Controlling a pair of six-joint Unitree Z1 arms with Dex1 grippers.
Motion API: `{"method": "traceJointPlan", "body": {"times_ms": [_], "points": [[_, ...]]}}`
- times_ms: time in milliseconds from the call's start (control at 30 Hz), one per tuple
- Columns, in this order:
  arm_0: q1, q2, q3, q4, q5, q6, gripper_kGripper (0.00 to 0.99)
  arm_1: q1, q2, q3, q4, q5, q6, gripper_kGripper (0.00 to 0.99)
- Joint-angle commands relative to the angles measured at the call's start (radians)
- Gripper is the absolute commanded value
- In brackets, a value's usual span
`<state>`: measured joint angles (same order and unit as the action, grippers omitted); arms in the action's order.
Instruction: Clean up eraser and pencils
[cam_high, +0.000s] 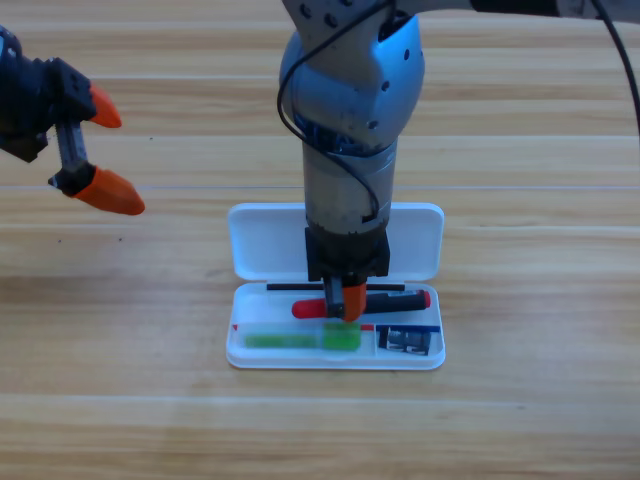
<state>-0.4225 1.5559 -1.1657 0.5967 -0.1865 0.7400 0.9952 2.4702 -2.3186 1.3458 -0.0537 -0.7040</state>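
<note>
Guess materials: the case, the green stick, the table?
White case: looks like moulded plastic, smooth, rounded corners, slight sheen. Green stick in its tray: likely translucent plastic, glowing light green. Table: wood or wood-look laminate, grain lines visible. Right claw hangs over the tray; left claw waits left.

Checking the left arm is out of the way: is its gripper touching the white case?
Apart. The high view shows bare table between the left gripper and the white case.

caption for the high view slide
Right pincer lowers the marker into the white case; left pincer waits open.
</note>
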Motion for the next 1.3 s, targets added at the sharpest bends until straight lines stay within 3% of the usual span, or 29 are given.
{"method": "traceJointPlan", "body": {"times_ms": [33, 67, 100, 200, 233, 267, 467, 600, 767, 933, 1033, 1200, 1300], "points": [[0.022, 0.041, 0.027, -0.018, -0.013, 0.010, 0.990, -0.007, 0.049, -0.008, 0.013, -0.025, -0.002, 0.000], [0.022, 0.042, 0.027, -0.018, -0.013, 0.010, 0.990, -0.007, 0.049, -0.012, 0.013, -0.026, -0.002, 0.000], [0.022, 0.044, 0.027, -0.020, -0.013, 0.010, 0.990, -0.007, 0.049, -0.018, 0.013, -0.034, -0.002, 0.104], [0.022, 0.053, 0.031, -0.022, -0.013, 0.012, 0.990, -0.010, 0.041, -0.021, 0.013, -0.049, 0.000, 0.756], [0.022, 0.056, 0.031, -0.022, -0.013, 0.012, 0.990, -0.010, 0.035, -0.021, 0.013, -0.054, 0.000, 0.861], [0.022, 0.059, 0.032, -0.023, -0.013, 0.010, 0.990, -0.010, 0.027, -0.021, 0.013, -0.058, 0.001, 0.887], [0.022, 0.065, 0.041, -0.034, -0.014, 0.010, 0.990, -0.007, -0.082, -0.012, 0.038, -0.048, 0.012, 0.916], [0.022, 0.064, 0.044, -0.046, -0.016, 0.010, 0.990, 0.030, -0.226, 0.028, 0.090, -0.023, 0.015, 0.936], [0.025, 0.069, 0.027, -0.066, -0.034, 0.001, 0.990, 0.079, -0.508, 0.117, 0.124, 0.074, 0.087, 0.953], [0.031, 0.096, -0.029, -0.066, -0.041, -0.028, 0.990, 0.077, -0.726, 0.205, 0.107, 0.190, 0.213, 0.960], [0.036, 0.158, -0.103, -0.064, -0.053, -0.037, 0.990, 0.030, -0.817, 0.343, 0.007, 0.308, 0.265, 0.988], [0.036, 0.297, -0.252, -0.063, -0.074, -0.041, 0.950, -0.035, -1.022, 0.711, -0.362, 0.399, 0.419, 0.990], [0.037, 0.357, -0.319, -0.078, -0.099, -0.031, 0.911, -0.035, -1.137, 0.843, -0.476, 0.434, 0.439, 0.990]]}}
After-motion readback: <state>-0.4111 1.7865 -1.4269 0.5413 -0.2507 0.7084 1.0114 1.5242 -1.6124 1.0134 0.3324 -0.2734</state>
